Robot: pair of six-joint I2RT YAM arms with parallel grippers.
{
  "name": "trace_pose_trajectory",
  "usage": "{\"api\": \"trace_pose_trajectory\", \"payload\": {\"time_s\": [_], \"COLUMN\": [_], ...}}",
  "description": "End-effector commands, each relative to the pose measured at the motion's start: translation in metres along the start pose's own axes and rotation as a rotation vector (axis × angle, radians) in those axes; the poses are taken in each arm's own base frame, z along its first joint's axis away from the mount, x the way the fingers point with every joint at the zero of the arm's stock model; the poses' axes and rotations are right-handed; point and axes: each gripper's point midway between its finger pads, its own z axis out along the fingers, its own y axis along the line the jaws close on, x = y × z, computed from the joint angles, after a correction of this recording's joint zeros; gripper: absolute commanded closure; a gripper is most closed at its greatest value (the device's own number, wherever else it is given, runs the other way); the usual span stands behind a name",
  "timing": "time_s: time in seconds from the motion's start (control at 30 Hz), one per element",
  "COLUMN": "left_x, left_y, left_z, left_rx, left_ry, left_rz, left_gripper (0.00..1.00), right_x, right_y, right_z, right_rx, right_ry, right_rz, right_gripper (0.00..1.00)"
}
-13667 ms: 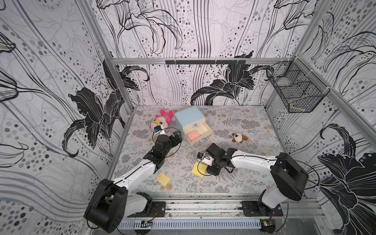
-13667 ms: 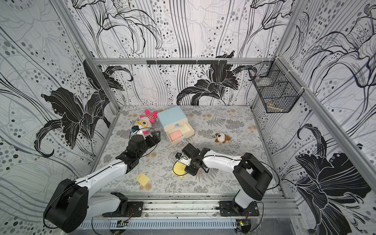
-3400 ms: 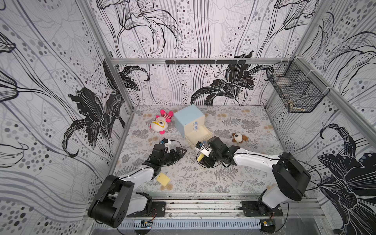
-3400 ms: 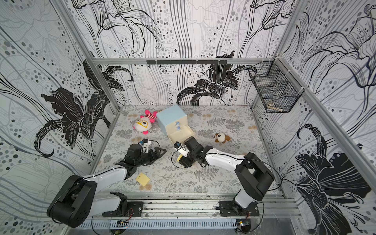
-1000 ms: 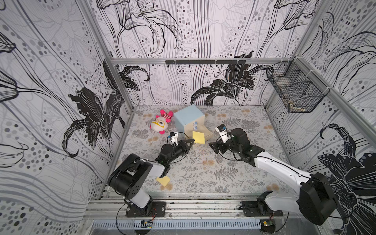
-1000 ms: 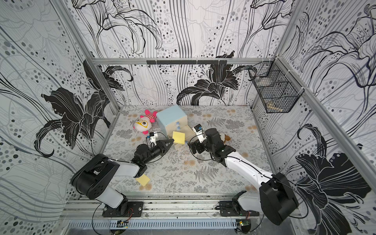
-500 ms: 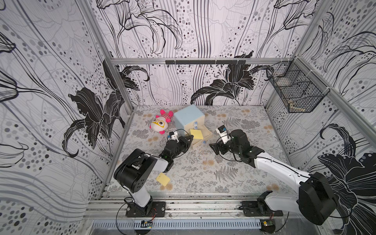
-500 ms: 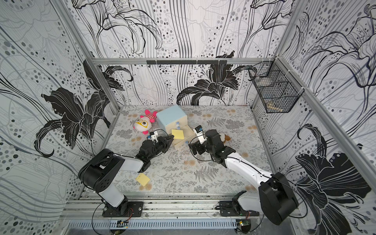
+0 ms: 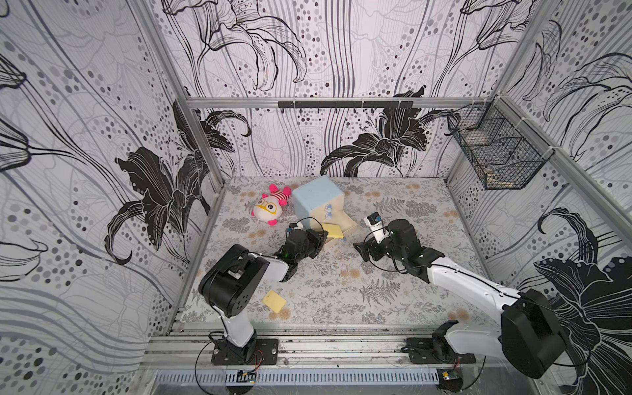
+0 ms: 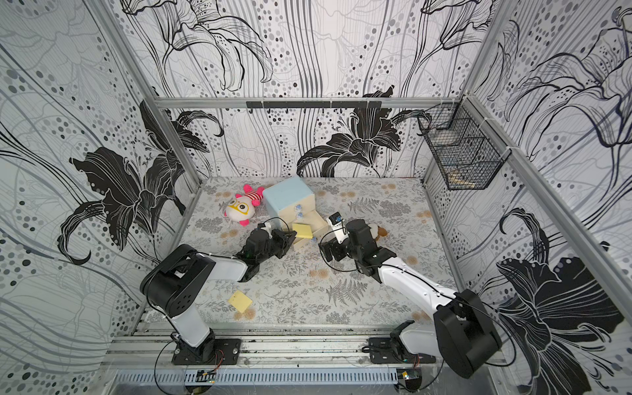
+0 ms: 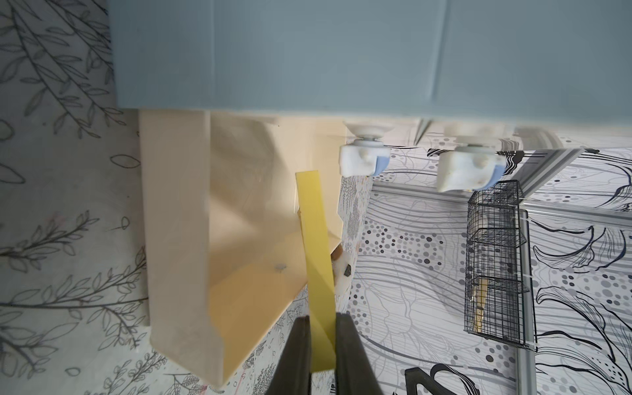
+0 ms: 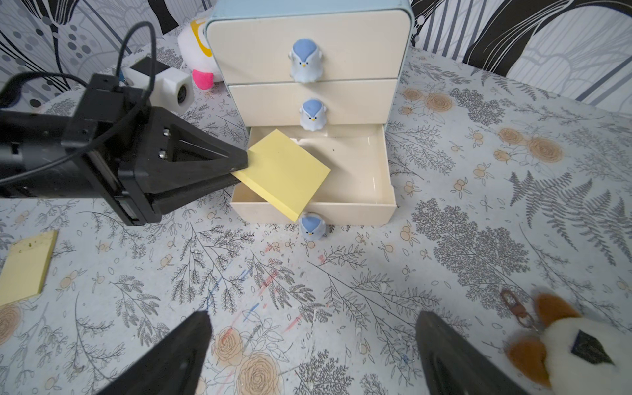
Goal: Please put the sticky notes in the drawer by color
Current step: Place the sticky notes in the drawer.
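The drawer (image 9: 316, 196) (image 10: 287, 196) is a pale blue chest with three cream fronts and blue-white knobs. Its top two drawers are pushed in; the bottom one (image 12: 384, 171) is pulled out, and its floor looks bare. My left gripper (image 12: 239, 167) (image 11: 323, 328) is shut on the edge of a yellow sticky note pad (image 12: 284, 174) (image 11: 316, 239) (image 9: 333, 231). It holds the pad tilted over the open drawer's left front corner. Another yellow pad (image 9: 274, 301) (image 12: 25, 266) lies on the table near the front. My right gripper (image 12: 313, 314) (image 9: 360, 249) is open, low over the table in front of the drawer.
A pink-and-white plush (image 9: 268, 210) lies left of the chest. A small brown-and-white plush dog (image 12: 564, 345) (image 10: 378, 232) sits just right of my right gripper. A wire basket (image 9: 496, 157) hangs on the right wall.
My left gripper has closed on the yellow pad and now holds it over the open bottom drawer. The right gripper opened wider and moved up.
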Motion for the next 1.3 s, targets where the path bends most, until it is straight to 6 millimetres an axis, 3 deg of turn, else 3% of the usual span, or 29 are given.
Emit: {"api": "trace_pose_trajectory", "payload": {"time_s": [0.0, 0.13, 0.17, 0.23, 0.33, 0.43, 0.7, 0.83, 0.93, 1.1, 1.27], "left_x": [-0.005, -0.010, -0.011, -0.012, -0.016, -0.018, -0.015, -0.031, -0.044, -0.059, -0.051], "left_y": [-0.006, -0.005, -0.005, -0.006, -0.009, -0.009, 0.000, 0.018, 0.037, 0.069, 0.106], "left_z": [0.007, 0.011, 0.011, 0.009, 0.002, -0.010, -0.050, -0.088, -0.125, -0.195, -0.237], "left_rx": [0.000, -0.009, -0.006, -0.002, -0.006, -0.040, -0.136, -0.294, -0.444, -0.733, -0.952], "left_ry": [-0.032, -0.055, -0.060, -0.072, -0.097, -0.118, -0.168, -0.276, -0.351, -0.489, -0.498], "left_rz": [0.006, -0.005, -0.008, -0.017, -0.006, 0.031, 0.123, 0.226, 0.312, 0.373, 0.348], "left_gripper": [0.99, 0.90, 0.82, 0.52, 0.35, 0.30, 0.30, 0.18, 0.02, 0.03, 0.03], "right_x": [0.004, 0.009, 0.009, 0.011, 0.014, 0.014, 0.016, 0.013, 0.014, 0.012, 0.008], "right_y": [-0.004, -0.004, -0.004, -0.003, -0.002, 0.000, 0.010, 0.023, 0.031, 0.038, 0.047], "right_z": [0.000, 0.000, 0.000, 0.002, 0.003, 0.004, 0.016, 0.023, 0.030, 0.039, 0.048], "right_rx": [0.016, 0.017, 0.016, 0.011, 0.004, -0.008, -0.077, -0.140, -0.150, -0.167, -0.189], "right_ry": [-0.002, 0.006, 0.007, 0.013, 0.019, 0.016, 0.034, 0.018, 0.029, 0.030, 0.033], "right_rz": [0.015, 0.018, 0.019, 0.019, 0.023, 0.026, 0.026, 0.025, 0.009, 0.001, -0.018], "right_gripper": [0.01, 0.01, 0.01, 0.01, 0.01, 0.01, 0.01, 0.01, 0.01, 0.01, 0.01]}}
